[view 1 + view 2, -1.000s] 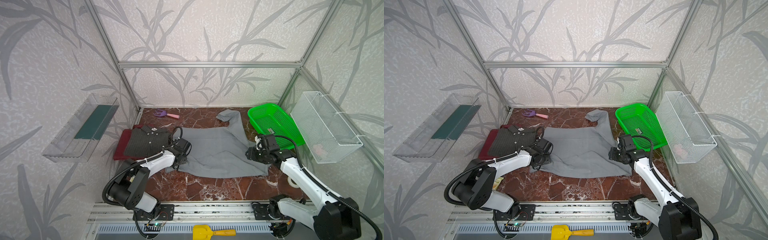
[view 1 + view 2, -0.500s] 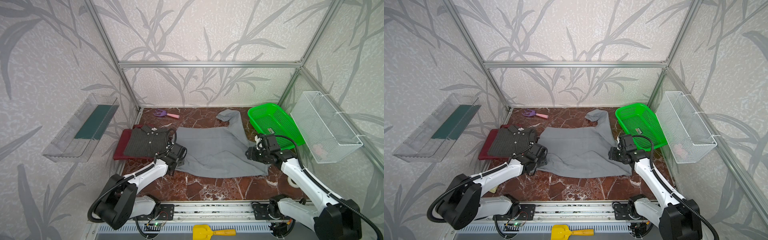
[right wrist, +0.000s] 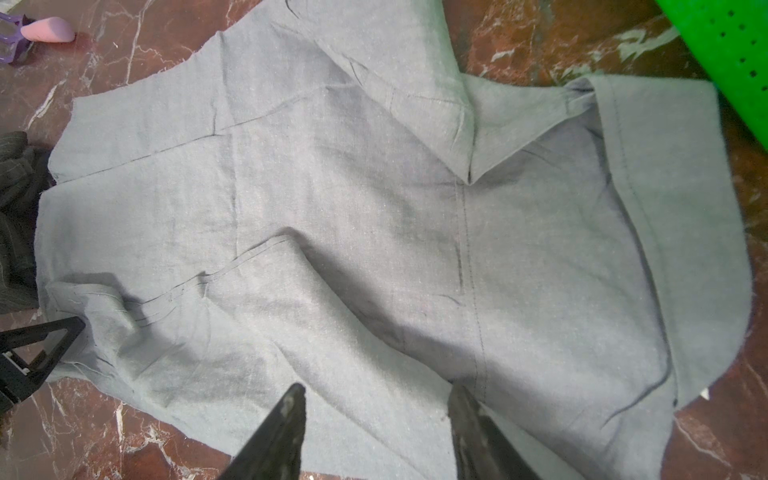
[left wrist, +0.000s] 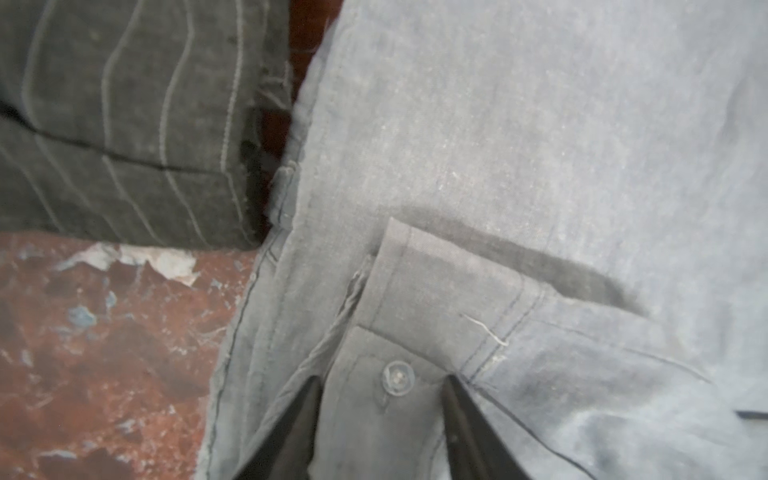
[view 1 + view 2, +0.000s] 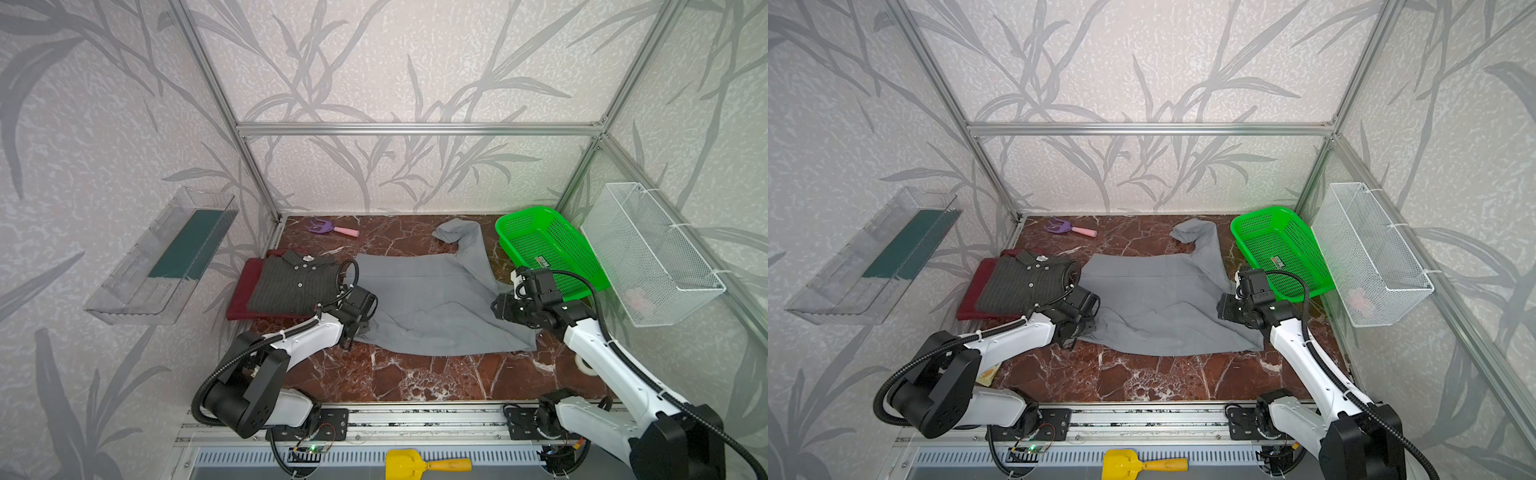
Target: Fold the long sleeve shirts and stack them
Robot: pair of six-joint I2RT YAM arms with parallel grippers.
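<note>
The light grey shirt (image 5: 432, 303) (image 5: 1163, 307) lies spread out in the middle of the table, one sleeve reaching toward the back. At its left edge my left gripper (image 5: 359, 318) (image 5: 1084, 320) (image 4: 382, 386) is down on the cloth, open. Its fingertips straddle a buttoned cuff (image 4: 399, 376). My right gripper (image 5: 503, 307) (image 5: 1223, 307) (image 3: 376, 395) hangs open just over the right part of the shirt (image 3: 374, 208). The folded dark pinstriped shirt (image 5: 291, 286) (image 4: 124, 124) rests on the folded maroon shirt (image 5: 243, 291) at the left.
A green mesh basket (image 5: 548, 253) stands at the back right, close to my right arm. A white wire basket (image 5: 648, 257) hangs on the right wall and a clear bin (image 5: 166, 257) on the left wall. A purple and pink toy (image 5: 332, 228) lies at the back.
My left gripper has slid a little toward the front along the shirt's left edge, and its jaws now stand narrower around the cuff. The right arm has not moved.
</note>
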